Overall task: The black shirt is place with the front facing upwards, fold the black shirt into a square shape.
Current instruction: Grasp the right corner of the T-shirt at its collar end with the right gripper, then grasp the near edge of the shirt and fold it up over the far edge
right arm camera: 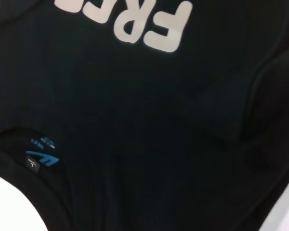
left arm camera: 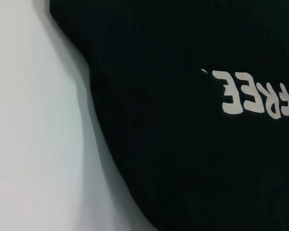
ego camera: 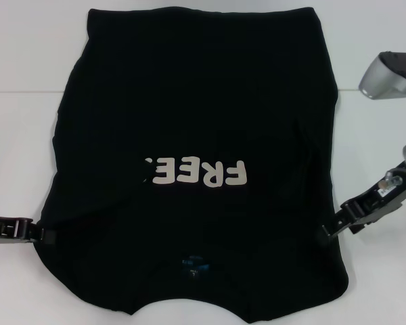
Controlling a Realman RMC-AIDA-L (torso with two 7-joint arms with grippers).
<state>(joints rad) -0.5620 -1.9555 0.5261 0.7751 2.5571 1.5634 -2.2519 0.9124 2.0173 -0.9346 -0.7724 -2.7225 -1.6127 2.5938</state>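
Black shirt (ego camera: 196, 135) sleeves folded in; left gripper (ego camera: 46, 235), right gripper (ego camera: 323, 233) at edges, left closed, right open. Risk: uneven lift skews fold.

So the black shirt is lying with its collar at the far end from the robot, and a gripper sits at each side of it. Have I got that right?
Not quite. In the head view the black shirt has its collar at the near end, toward the robot. The left gripper and right gripper do sit at its two sides.
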